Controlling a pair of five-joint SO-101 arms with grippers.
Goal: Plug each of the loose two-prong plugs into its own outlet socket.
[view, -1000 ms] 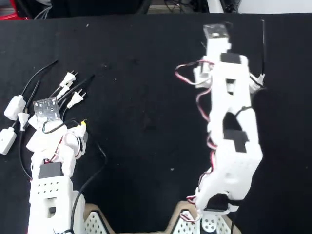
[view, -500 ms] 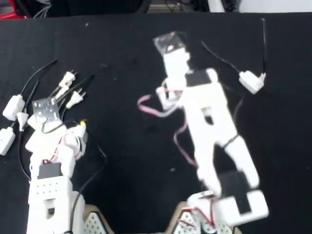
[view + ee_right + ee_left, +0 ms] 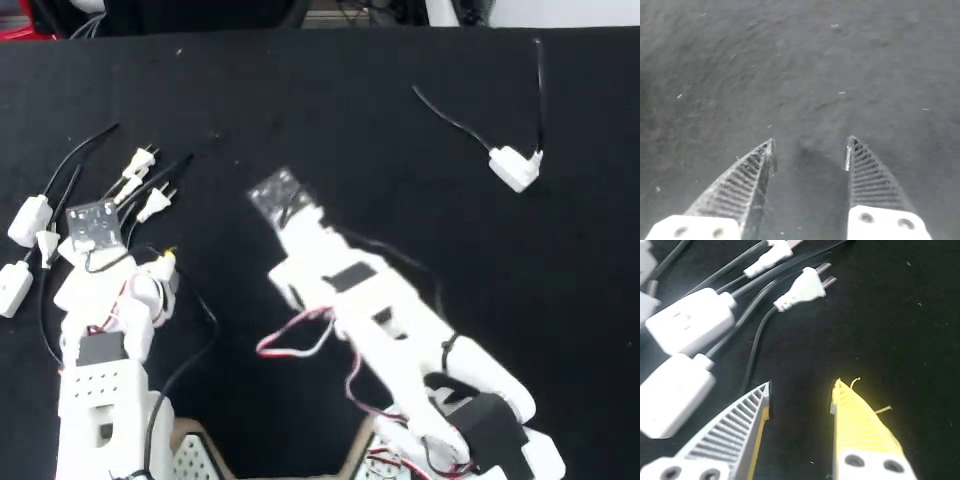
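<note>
Inventory: two arms over a black table (image 3: 330, 90); plugs and sockets lying loose.

Left gripper (image 3: 801, 385): released, fingers spread, nothing between them, near the cluster at the table's left side; three two-prong plugs there, first plug (image 3: 145, 157), second plug (image 3: 130, 185), third plug (image 3: 155, 203), prongs bare; far socket (image 3: 30, 218) and near socket (image 3: 15, 285) just beside them, corded; lone socket (image 3: 515, 167) at the far right, well apart; right gripper (image 3: 810, 142): released, empty, over bare mid-table.

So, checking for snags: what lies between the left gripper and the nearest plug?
Only bare table between the left gripper and the plug, as the left wrist view shows; the plug's cable runs alongside that stretch.
</note>
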